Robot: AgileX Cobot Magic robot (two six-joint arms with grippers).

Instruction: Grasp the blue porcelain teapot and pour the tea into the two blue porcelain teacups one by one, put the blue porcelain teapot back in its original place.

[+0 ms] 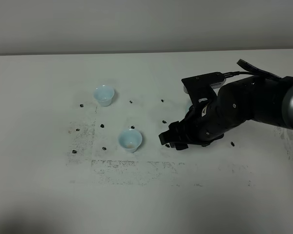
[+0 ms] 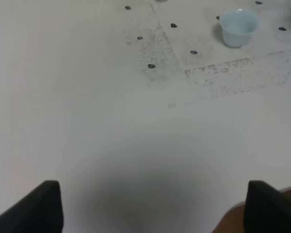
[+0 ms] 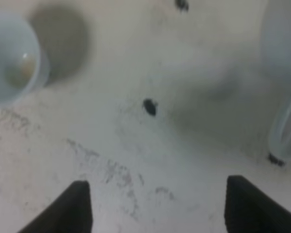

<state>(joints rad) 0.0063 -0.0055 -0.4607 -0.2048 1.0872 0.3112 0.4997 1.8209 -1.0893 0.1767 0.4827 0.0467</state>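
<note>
Two small pale-blue teacups stand on the white table: the far one (image 1: 104, 95) and the near one (image 1: 130, 140). The near cup also shows in the right wrist view (image 3: 9, 58) and the left wrist view (image 2: 238, 27). The pale-blue teapot (image 3: 281, 43) shows only as a blurred body and loop handle (image 3: 287, 131) at the edge of the right wrist view. In the high view my right arm hides it except for a pale sliver (image 1: 188, 105). My right gripper (image 1: 172, 139) (image 3: 165, 208) is open and empty, low over the table between the near cup and the teapot. My left gripper (image 2: 155, 208) is open and empty, away from the cups.
Small black marks (image 1: 102, 126) dot the table around the cups, with a smudged grey patch (image 1: 136, 168) in front. The table's front edge (image 2: 262, 206) shows by the left gripper. A grey wall runs behind the table's far edge (image 1: 136, 52).
</note>
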